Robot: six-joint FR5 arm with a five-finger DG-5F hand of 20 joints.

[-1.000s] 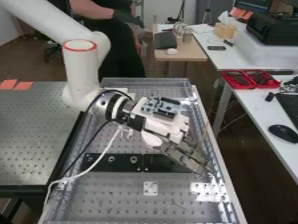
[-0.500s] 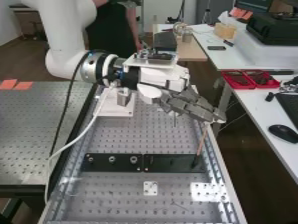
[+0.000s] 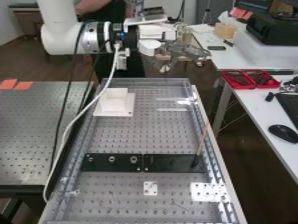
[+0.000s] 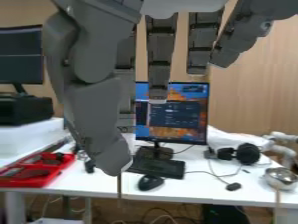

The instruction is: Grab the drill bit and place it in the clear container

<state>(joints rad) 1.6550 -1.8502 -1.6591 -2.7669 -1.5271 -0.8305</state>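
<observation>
In the high view the hand (image 3: pixel 179 51) is raised above the bench's far end, its fingers curled. In the wrist view the hand (image 4: pixel 96 110) has its thumb bent towards the fingers, and a thin drill bit (image 4: pixel 120 186) points down from beside the thumb tip. The contact on the bit is hidden behind the thumb. Clear plastic edging (image 3: pixel 148 80) runs along the far end of the perforated bench plate; whether it belongs to a container I cannot tell.
A black bar (image 3: pixel 114 162) lies across the plate, with a thin brown stick (image 3: pixel 202 140) leaning at its right end. Beyond it is a white block (image 3: pixel 115 102). Red trays (image 3: pixel 247 79) and a mouse (image 3: pixel 284 132) are on the right-hand desk.
The hand has risen from low by the bar's right end and moved towards the bench's far end. The brown stick stays standing at the bar.
</observation>
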